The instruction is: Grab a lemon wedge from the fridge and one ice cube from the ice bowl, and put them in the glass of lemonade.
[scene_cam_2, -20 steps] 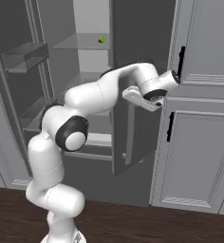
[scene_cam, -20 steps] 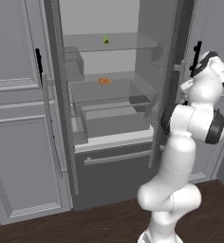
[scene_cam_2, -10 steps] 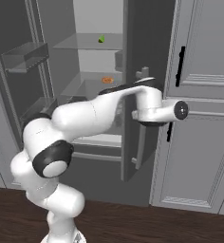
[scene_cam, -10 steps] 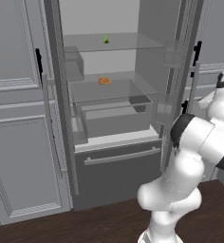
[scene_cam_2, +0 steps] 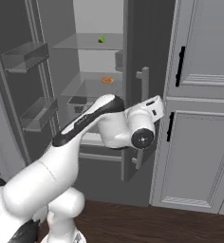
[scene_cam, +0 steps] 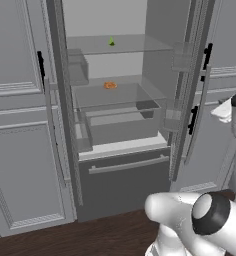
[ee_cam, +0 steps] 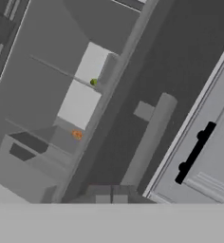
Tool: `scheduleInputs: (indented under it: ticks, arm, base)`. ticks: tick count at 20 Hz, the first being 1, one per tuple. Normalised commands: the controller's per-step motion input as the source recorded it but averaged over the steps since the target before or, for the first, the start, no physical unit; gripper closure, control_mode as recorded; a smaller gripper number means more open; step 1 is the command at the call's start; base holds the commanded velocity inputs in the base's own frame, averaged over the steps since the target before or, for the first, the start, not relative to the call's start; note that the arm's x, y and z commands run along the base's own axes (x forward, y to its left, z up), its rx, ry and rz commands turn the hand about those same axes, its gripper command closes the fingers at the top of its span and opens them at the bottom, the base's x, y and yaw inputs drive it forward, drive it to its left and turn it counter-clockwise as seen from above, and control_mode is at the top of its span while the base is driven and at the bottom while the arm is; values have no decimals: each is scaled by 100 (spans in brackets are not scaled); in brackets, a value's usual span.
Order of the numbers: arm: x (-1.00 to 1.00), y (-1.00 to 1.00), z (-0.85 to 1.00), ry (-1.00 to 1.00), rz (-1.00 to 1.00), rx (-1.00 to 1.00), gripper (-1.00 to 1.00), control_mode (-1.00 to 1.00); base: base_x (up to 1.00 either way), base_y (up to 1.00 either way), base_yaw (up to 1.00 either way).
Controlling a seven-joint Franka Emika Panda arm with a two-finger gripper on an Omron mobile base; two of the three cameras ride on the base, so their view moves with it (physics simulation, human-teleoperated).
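With doors swung open, fridge (scene_cam: 115, 145) shows pale grey walls, glass shelves; tiny green lemon wedge (scene_cam: 111, 41) upper centre. Gripper (ee_cam: 111, 199) pinched closed, probably empty, beside bar handle (ee_cam: 149, 140). Dark wood floor (scene_cam_2: 156, 223).

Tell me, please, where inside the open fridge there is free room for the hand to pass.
In the fridge, the top glass shelf is bare on both sides of the lemon wedge. The shelf below is bare around the small orange item. Lower down, the drawers crowd the space.

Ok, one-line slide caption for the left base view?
Open fridge: lemon wedge on the top glass shelf, small orange item one shelf below.
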Motion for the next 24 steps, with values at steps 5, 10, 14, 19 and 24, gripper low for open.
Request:
scheduleInputs:
  ticks: [5, 10, 14, 19, 24]
  arm:
    - [-34, 100, 38, -3, 0, -30, 100, -100]
    - [-7, 100, 32, 7, 0, -24, 100, -100]
    - [0, 99, 2, 33, -1, -30, 100, -100]
    - [54, 28, 0, 46, -11, -41, 100, -100]
    - [70, 0, -3, 23, -18, -38, -100, -100]
  base:
    - [0, 0, 0]
    - [0, 0, 0]
    - [0, 0, 0]
    - [0, 0, 0]
    - [0, 0, 0]
